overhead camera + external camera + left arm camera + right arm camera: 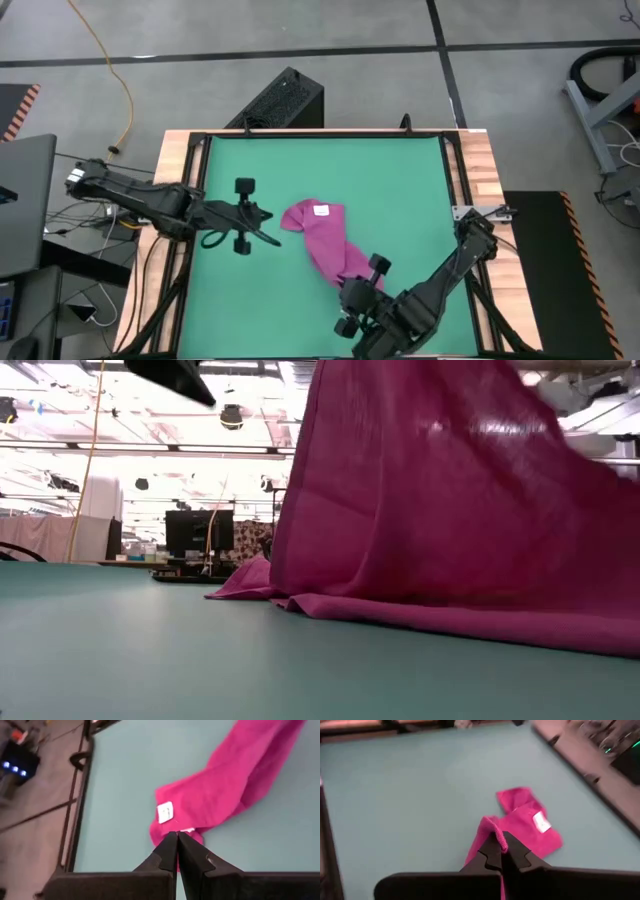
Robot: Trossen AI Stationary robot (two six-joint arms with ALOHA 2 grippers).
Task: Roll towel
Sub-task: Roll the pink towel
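The magenta towel [322, 238] lies stretched across the middle of the green mat [300, 170], slanting from its far-left end to its near-right end. The end with the white tag [322, 210] rests flat on the mat. The near-right end is raised, and my right gripper [501, 839] is shut on it. In the low view the raised cloth [450, 500] drapes down like a curtain, its lower edge on the mat. My left gripper [177, 837] hovers shut just left of the tagged end [277, 240] and holds nothing. My right gripper pinches the towel's bunched near-right end [489, 826] between its two fingers. The fingers slant downward from the table's near right corner. That end is lifted clear, and the cloth runs down from the fingers to the tagged end [541, 821], which lies on the mat.
A black frame [448, 170] and wooden borders [478, 170] surround the mat. A black box [285, 100] stands beyond the far edge, and a laptop [20, 200] with cables sits off the left side. Bare mat lies on the far half and at the left.
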